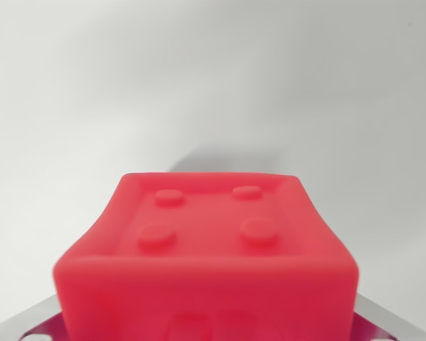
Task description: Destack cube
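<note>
The upper two thirds of the frame are being filled by a pale grey table (213, 78), bare and evenly lit, with a soft shadow lying just behind the cube.

The red cube (206, 263) is being shown very close, filling the lower centre of the frame and cut off by the bottom edge. Its top face, with a raised rim and four round studs, is being turned toward the camera. Whether another cube is sitting beneath it cannot be told, since its underside is being hidden.

Metal parts of the tool (394, 323) are being glimpsed at the lower left and lower right corners, flanking the cube. The fingers are being shown against its sides, clamped on the cube.

The cube is being judged light and somewhat soft, like moulded rubber or foam, with rounded, slightly bulging edges and a matte, grippy skin. The two flat opposite side walls are being judged the best hold, taken with moderate pressure to avoid squashing.
</note>
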Controlling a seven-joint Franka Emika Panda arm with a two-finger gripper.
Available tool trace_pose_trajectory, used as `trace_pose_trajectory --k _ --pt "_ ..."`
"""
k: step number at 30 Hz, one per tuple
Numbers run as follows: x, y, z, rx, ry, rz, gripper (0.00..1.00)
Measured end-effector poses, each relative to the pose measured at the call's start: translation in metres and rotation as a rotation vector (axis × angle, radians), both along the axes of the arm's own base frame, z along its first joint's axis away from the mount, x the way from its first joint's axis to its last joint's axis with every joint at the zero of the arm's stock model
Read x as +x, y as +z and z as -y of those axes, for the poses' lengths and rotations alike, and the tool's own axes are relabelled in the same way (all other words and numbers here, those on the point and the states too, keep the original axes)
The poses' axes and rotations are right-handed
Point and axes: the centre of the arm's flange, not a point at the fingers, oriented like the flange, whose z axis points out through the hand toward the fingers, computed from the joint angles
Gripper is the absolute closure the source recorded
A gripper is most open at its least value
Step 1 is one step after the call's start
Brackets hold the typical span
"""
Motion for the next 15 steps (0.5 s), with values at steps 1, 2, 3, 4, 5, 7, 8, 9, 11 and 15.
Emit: trace_pose_trajectory --k 1,2,3,4,5,7,8,9,11,15 --pt "0.001 0.0 0.002 0.0 0.001 0.0 1.0" --pt "0.002 0.0 0.003 0.0 0.003 0.0 1.0" --pt "0.004 0.0 0.005 0.0 0.005 0.0 1.0" --pt "0.004 0.0 0.006 -0.001 0.005 0.0 1.0" --pt "0.006 0.0 0.008 -0.001 0.007 0.0 1.0" --pt "0.008 -0.001 0.011 -0.001 0.009 0.0 1.0" --pt "0.01 -0.001 0.013 -0.001 0.01 0.0 1.0" --pt "0.011 -0.001 0.015 -0.002 0.012 0.0 1.0" --pt "0.013 -0.001 0.017 -0.001 0.014 -0.001 1.0" --pt "0.018 -0.001 0.024 -0.002 0.018 -0.001 1.0"
